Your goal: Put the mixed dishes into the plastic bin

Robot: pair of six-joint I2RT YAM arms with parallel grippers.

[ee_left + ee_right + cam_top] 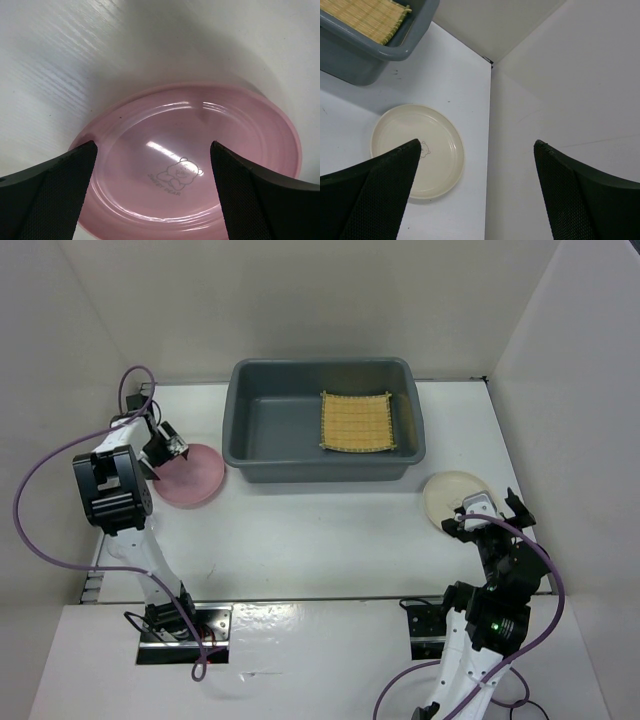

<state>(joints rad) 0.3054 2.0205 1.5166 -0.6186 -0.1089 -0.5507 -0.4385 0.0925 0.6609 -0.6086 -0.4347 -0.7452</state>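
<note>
Pink plate [200,125] below left gripper [153,150], jaws spread wide, right gripper [477,145] likewise

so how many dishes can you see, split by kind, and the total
round plates: 2, a pink round plate and a cream round plate
mats: 1, a square yellow woven bamboo mat, lying in the large dark grey plastic bin
total: 3

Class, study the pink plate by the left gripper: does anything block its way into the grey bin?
Nothing visible does. Only table surface lies between the pink plate and the grey bin, so the plate just has to be lifted over the bin's wall. The left gripper is open over the plate, with nothing between them.
</note>
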